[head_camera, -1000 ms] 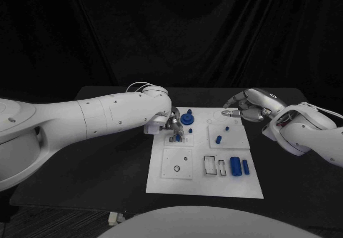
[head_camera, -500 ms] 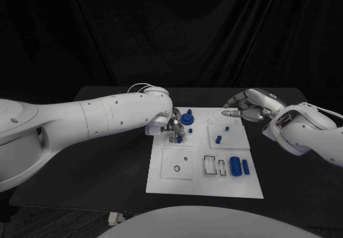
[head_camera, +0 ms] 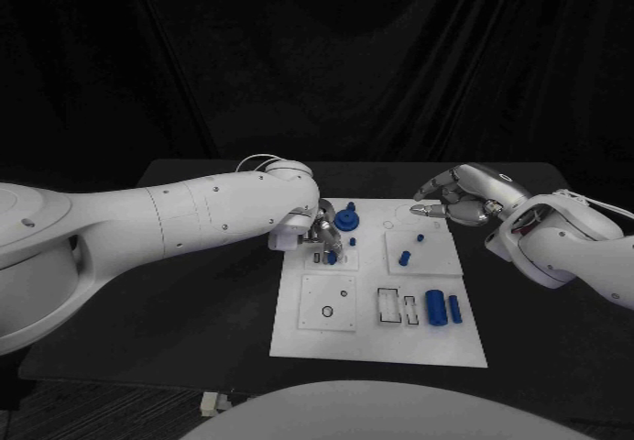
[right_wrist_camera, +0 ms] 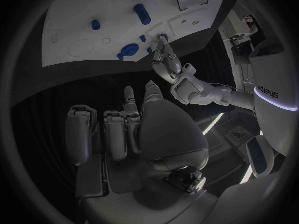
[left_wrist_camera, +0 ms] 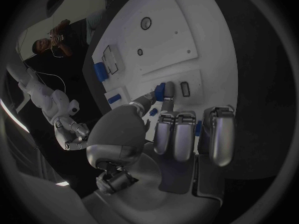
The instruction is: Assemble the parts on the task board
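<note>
white task board (head_camera: 377, 341), blue parts (head_camera: 435, 304), black table (head_camera: 198, 302)

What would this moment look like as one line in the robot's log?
left hand: pinching small blue part at task board | right hand: holds nothing, fingers curled, beside board | step: insertion not finished

Black table (head_camera: 198, 302) before a black curtain backdrop (head_camera: 317, 82)

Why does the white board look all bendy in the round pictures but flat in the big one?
Left wrist view: fisheye lens bows the task board edges. Right wrist view: same curving, dark frame all round. Head view: the board's edges run straight, bright against black table and backdrop.
</note>
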Controlling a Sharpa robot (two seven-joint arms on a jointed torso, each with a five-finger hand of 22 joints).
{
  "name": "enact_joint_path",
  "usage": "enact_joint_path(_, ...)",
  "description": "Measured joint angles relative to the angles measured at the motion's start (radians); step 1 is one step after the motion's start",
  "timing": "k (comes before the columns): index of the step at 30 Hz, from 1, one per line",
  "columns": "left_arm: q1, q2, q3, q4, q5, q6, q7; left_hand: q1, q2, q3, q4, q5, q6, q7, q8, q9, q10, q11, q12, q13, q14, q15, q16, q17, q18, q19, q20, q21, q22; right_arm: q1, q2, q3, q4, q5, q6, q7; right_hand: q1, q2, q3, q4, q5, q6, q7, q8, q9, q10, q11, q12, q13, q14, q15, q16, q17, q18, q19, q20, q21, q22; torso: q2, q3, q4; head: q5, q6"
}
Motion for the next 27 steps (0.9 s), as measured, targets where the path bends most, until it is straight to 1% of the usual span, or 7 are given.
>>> enact_joint_path(4,-0.001,-0.002,0.000,0.002,0.000,-0.003,0.002,0.006,-0.006,0.000,0.000,0.020,-0.004,-0.003,0.001,0.000,0.003,-0.002,0.000,0.000,0.000,0.000,0.000,0.000,0.000,-0.004,-0.004,-0.004,0.000,0.000,0.000,0.000,0.000,0.000,0.001,0.000,0.000,0.000,0.000,0.000,0.000,0.000,0.000,0.000,0.000,0.002,-0.002,0.000,0.000,0.001,-0.001,0.000,0.000,0.000,0.000,0.000,0.000,0.000,0.000,-0.0001,0.0001,0.000,0.000)
enact_joint_path(9,-0.001,-0.007,0.000,0.010,-0.002,-0.010,0.005,0.008,-0.008,0.000,0.000,0.021,-0.005,-0.002,0.002,0.002,0.003,-0.002,0.000,0.000,0.000,0.000,0.000,0.000,0.000,-0.004,-0.004,-0.004,0.000,0.000,-0.001,0.000,0.000,-0.001,0.001,-0.001,0.000,0.000,0.000,0.000,0.000,0.000,0.000,0.000,0.000,0.002,-0.002,0.001,0.000,0.002,-0.001,0.000,0.000,0.000,0.000,0.000,0.000,0.000,0.000,-0.0001,0.0001,-0.001,0.000)
enact_joint_path(10,-0.001,-0.009,0.000,0.013,-0.003,-0.013,0.005,0.008,-0.008,-0.003,-0.003,0.021,-0.005,-0.002,0.002,0.002,0.004,-0.002,0.000,0.000,0.000,0.000,0.000,0.000,0.000,-0.004,-0.004,-0.004,0.000,0.000,-0.001,0.000,0.000,-0.001,0.001,-0.001,0.004,-0.004,-0.002,-0.002,0.004,0.000,0.000,0.000,0.000,0.002,-0.002,0.001,0.000,0.002,-0.002,0.000,0.000,0.000,0.000,0.000,0.000,0.000,0.000,0.0000,0.0001,-0.001,0.000)
enact_joint_path(16,-0.002,-0.022,0.000,0.031,-0.013,-0.030,0.007,0.012,-0.005,-0.003,-0.003,0.019,-0.005,-0.001,0.001,0.002,0.004,-0.002,0.000,0.000,0.000,0.000,0.000,0.000,0.000,-0.004,-0.004,-0.004,0.000,0.000,-0.002,0.000,0.001,-0.003,0.002,-0.001,0.005,-0.005,-0.003,-0.003,0.004,0.000,0.000,0.000,0.000,0.002,-0.002,0.001,0.000,0.001,-0.001,0.000,0.001,0.000,0.000,0.000,0.000,0.000,0.000,0.0000,0.0000,0.001,0.000)
enact_joint_path(20,-0.002,-0.035,0.000,0.047,-0.022,-0.044,0.009,0.012,-0.004,-0.003,-0.003,0.016,-0.007,0.000,0.001,0.004,0.006,-0.003,0.000,0.000,0.000,0.000,0.000,0.000,0.000,0.000,-0.007,-0.004,0.000,0.000,-0.003,0.000,0.001,-0.004,0.002,-0.002,0.006,-0.004,-0.003,-0.003,0.004,0.000,0.000,0.000,0.000,0.002,-0.002,0.002,0.000,0.001,-0.001,0.000,0.001,0.000,0.000,0.000,0.000,0.000,0.000,0.0000,0.0000,0.000,0.000)
enact_joint_path(27,-0.004,-0.057,-0.002,0.068,-0.038,-0.075,0.010,0.014,-0.003,-0.003,-0.003,0.012,-0.005,-0.002,0.001,0.005,0.005,-0.007,0.000,0.000,0.000,0.000,0.000,0.001,0.000,0.000,-0.007,-0.004,0.000,0.000,-0.003,0.000,0.001,-0.005,0.002,-0.002,0.006,-0.003,-0.003,-0.003,0.004,0.000,0.000,0.000,0.000,0.002,-0.002,0.002,0.000,0.001,-0.001,0.000,0.001,0.000,0.000,0.000,0.000,0.000,0.000,0.0000,-0.0001,0.000,0.000)
